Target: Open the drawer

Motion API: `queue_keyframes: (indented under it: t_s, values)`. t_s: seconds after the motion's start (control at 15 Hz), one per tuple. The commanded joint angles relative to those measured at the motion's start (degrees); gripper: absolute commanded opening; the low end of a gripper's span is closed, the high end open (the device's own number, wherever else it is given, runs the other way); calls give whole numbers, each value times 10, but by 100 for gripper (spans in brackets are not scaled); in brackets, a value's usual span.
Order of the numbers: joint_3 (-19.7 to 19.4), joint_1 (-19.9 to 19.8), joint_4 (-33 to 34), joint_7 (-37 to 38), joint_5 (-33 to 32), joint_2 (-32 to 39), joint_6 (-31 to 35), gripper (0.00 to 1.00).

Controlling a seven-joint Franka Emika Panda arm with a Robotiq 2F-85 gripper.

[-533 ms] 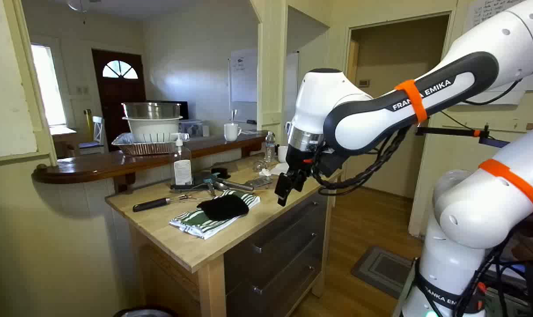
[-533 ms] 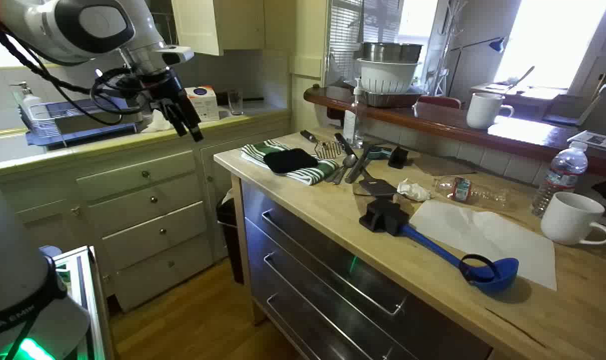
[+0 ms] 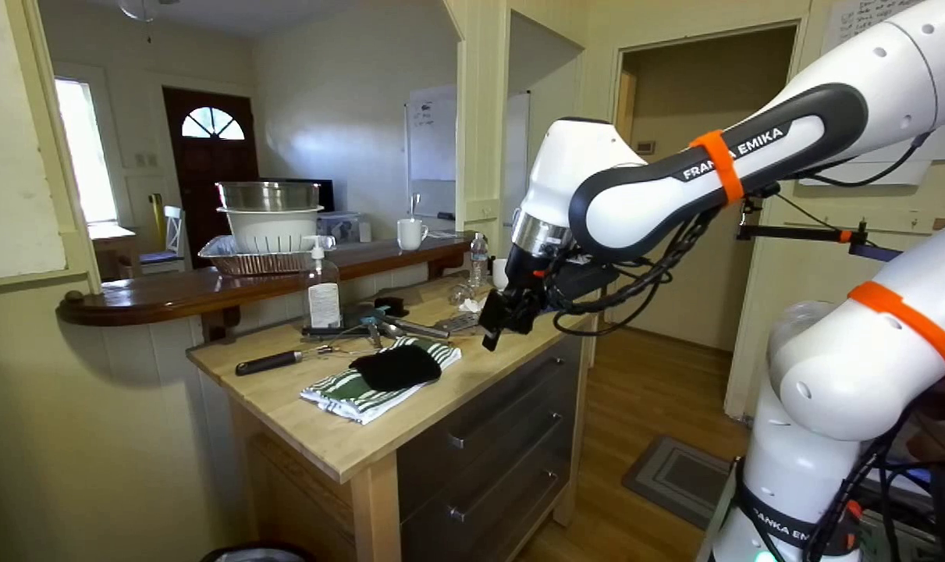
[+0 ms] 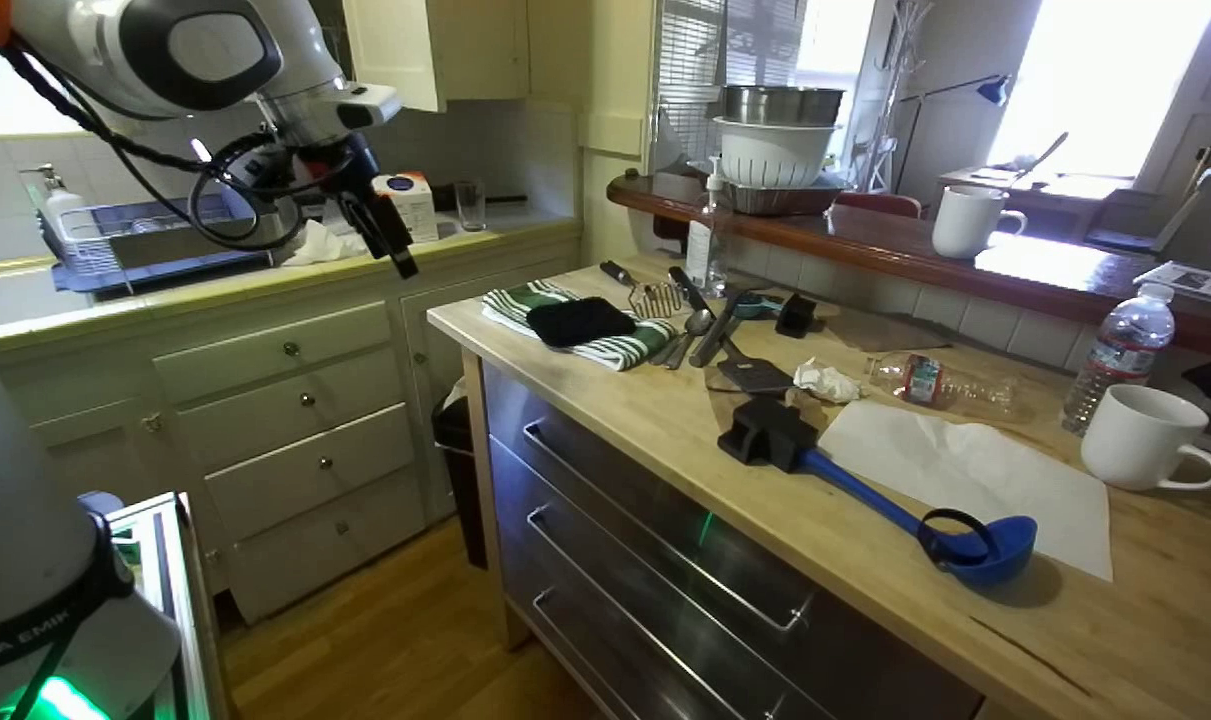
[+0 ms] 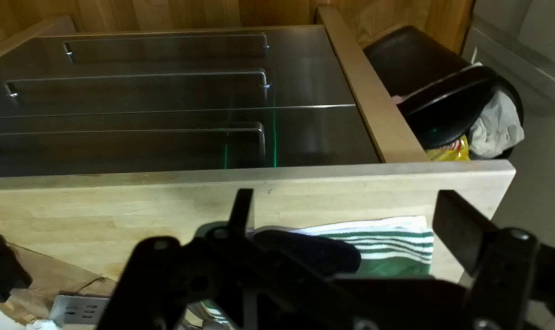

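The drawer (image 3: 507, 402) is the top one of the cabinet, with a flat dark grey front and a long thin bar handle. It is closed; its inside is hidden. It shows in both exterior views (image 4: 655, 507) and in the wrist view (image 5: 167, 151), just beyond the tabletop's front edge, with its handle (image 5: 190, 130). My gripper (image 5: 350, 204) is open and empty, its two black fingers wide apart. It hangs in the air near the counter's front edge in an exterior view (image 3: 491, 337), higher than the drawer and not touching it. It also shows in an exterior view (image 4: 406, 264).
Taller drawer fronts (image 5: 167, 94) lie below. The wooden tabletop (image 3: 316, 437) holds a striped towel with a black pad (image 3: 398, 367), utensils, a pump bottle (image 3: 324, 297), a blue ladle (image 4: 865, 490), a white mug (image 4: 1140, 440) and bottles. A bin (image 5: 447, 105) stands beside the cabinet.
My gripper has risen slightly and tilted. It has shifted left in one exterior view and right in the other. The drawer is unchanged.
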Motion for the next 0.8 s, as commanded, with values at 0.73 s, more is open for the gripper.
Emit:
queue_keyframes:
  t_s: [0.73]
  values:
    - [-302, 53, -5, -142, 363, 235, 327, 100]
